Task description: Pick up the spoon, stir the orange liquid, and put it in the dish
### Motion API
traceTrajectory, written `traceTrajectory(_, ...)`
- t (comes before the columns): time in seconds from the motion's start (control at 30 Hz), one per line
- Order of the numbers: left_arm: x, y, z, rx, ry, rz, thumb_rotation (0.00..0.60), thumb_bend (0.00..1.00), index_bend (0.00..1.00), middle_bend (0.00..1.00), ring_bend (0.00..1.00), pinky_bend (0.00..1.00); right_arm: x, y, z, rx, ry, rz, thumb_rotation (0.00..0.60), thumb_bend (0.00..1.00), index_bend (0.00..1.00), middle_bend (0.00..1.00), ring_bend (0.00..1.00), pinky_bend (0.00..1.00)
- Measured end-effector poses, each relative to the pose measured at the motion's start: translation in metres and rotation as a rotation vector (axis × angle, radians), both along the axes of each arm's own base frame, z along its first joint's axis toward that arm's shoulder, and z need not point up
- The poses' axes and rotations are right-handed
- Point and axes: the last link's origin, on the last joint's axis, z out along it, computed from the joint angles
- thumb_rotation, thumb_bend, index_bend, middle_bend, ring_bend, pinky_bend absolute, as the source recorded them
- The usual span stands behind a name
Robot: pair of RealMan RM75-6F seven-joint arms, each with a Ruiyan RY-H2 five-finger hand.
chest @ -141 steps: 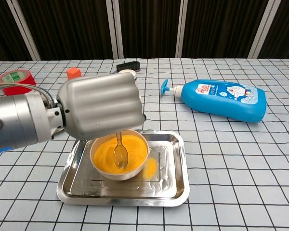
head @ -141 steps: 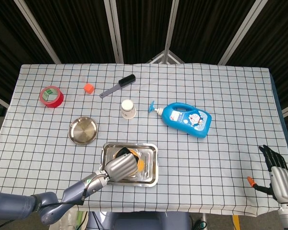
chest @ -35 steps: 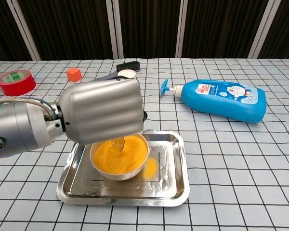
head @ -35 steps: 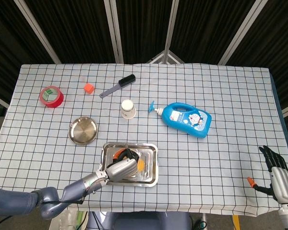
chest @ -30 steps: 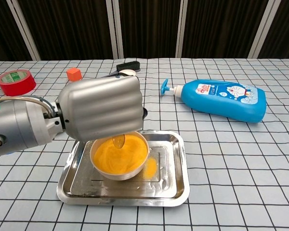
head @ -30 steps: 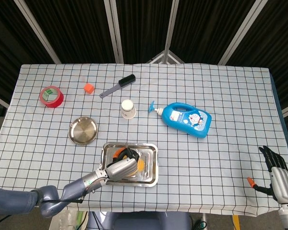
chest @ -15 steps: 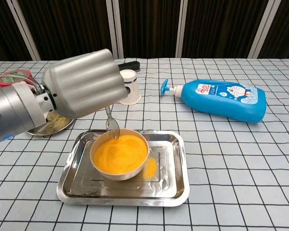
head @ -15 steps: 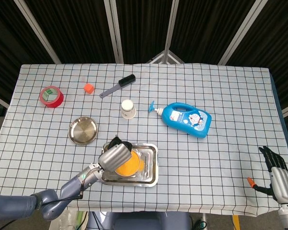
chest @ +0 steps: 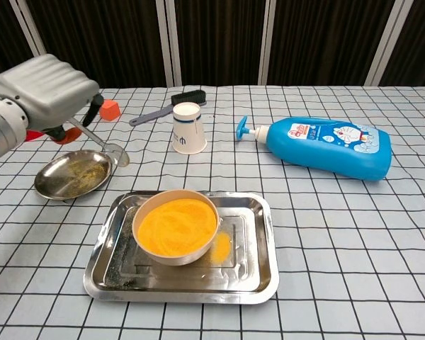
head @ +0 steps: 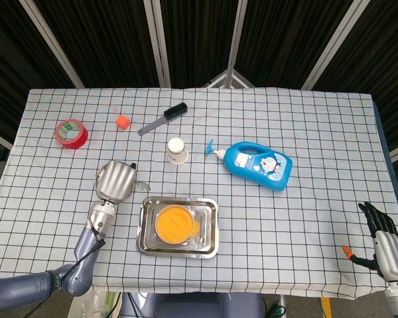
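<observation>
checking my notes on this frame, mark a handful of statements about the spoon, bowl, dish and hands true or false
1. The left hand holds the spoon. True.
2. The spoon's bowl end is dipped in the orange liquid. False: it is out of the liquid, near the right edge of the round metal dish.
3. The bowl of orange liquid stands inside the rectangular metal tray. True.
4. The right hand grips the blue bottle. False: it sits at the table's near right corner, far from the bottle, which lies on its side on the cloth.
5. The paper cup lies tipped over. False: it stands on the cloth, beyond the tray.
</observation>
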Motion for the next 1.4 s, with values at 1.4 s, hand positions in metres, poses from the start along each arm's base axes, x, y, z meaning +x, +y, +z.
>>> traceTrajectory(1.4,-0.093,0.011,0.012,0.037,-0.192,0.299,0.6,0.36,0.48,1.0,1.0,1.0,0.0,0.001,0.001,-0.002,-0.01,-0.008,0.6,0.31,0.0,0.0,0.0,0.0)
